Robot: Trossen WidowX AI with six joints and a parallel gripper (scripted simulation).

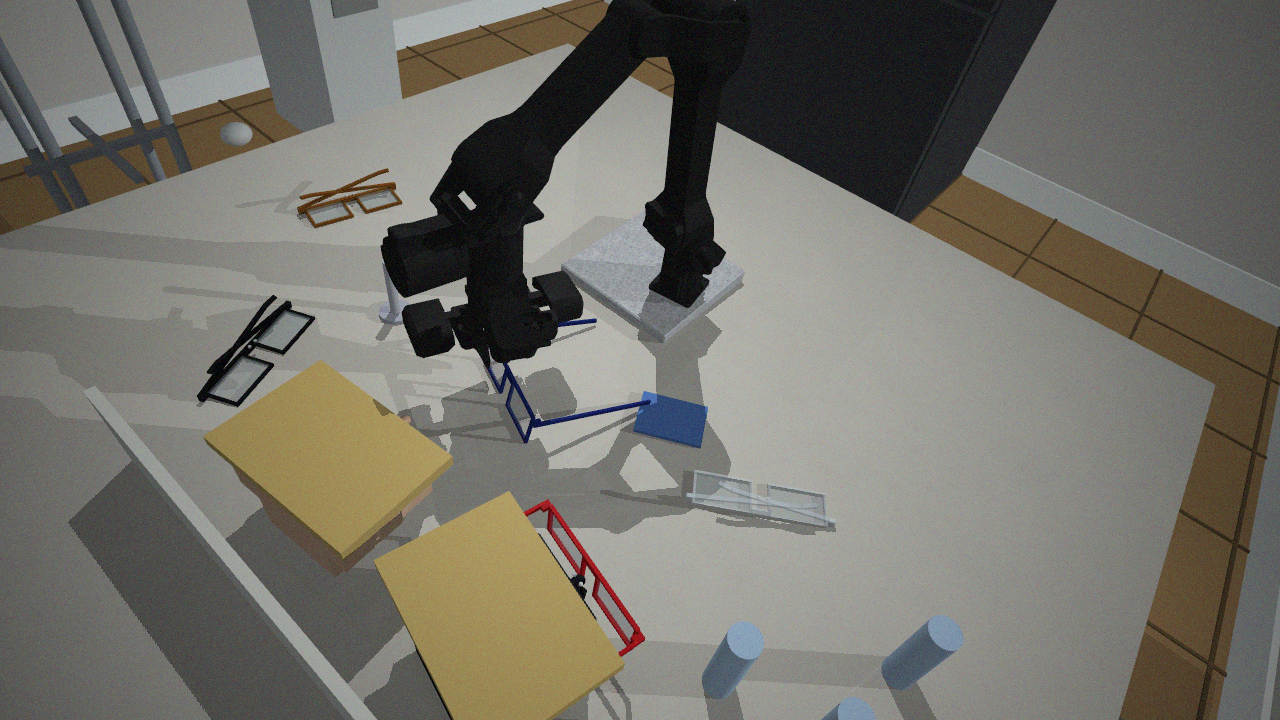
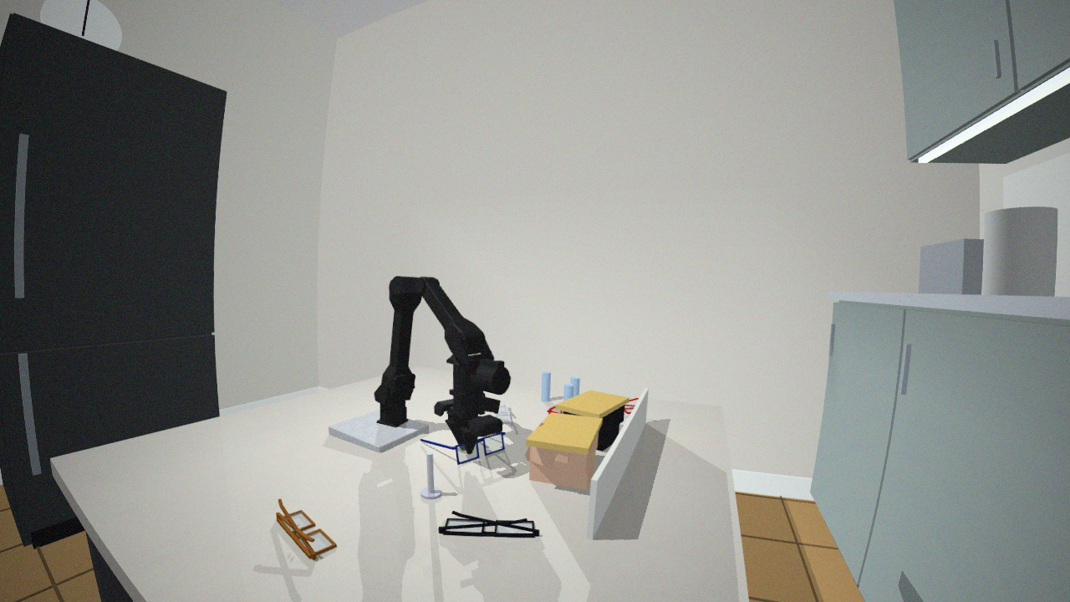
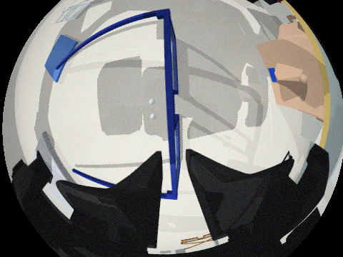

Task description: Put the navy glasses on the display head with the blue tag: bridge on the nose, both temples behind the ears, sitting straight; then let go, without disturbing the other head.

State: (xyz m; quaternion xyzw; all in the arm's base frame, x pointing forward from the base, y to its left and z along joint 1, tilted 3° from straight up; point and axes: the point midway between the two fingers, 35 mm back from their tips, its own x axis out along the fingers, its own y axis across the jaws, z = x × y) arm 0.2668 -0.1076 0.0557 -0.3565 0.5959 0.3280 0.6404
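Two slim temples (image 1: 590, 412) (image 2: 437, 444) (image 3: 107, 26) on navy glasses (image 1: 521, 395) (image 2: 467, 459) (image 3: 168, 71) looked snag-prone; frame probably light, stiff. Gripper (image 1: 488, 360) (image 2: 469, 451) (image 3: 174, 154) stood partly spread, pinching nothing. Bridge (image 3: 171, 103) appeared best grasp point.

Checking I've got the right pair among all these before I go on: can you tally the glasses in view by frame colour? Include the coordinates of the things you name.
Navy glasses (image 1: 590, 412) (image 2: 440, 444) (image 3: 169, 89): 1
Red glasses (image 1: 617, 602) (image 2: 552, 410): 1
Black glasses (image 1: 249, 346) (image 2: 488, 533) (image 3: 288, 156): 1
Orange-brown glasses (image 1: 349, 196) (image 2: 301, 533) (image 3: 189, 241): 1
Clear glasses (image 1: 759, 505) (image 2: 506, 413) (image 3: 73, 11): 1
Total: 5
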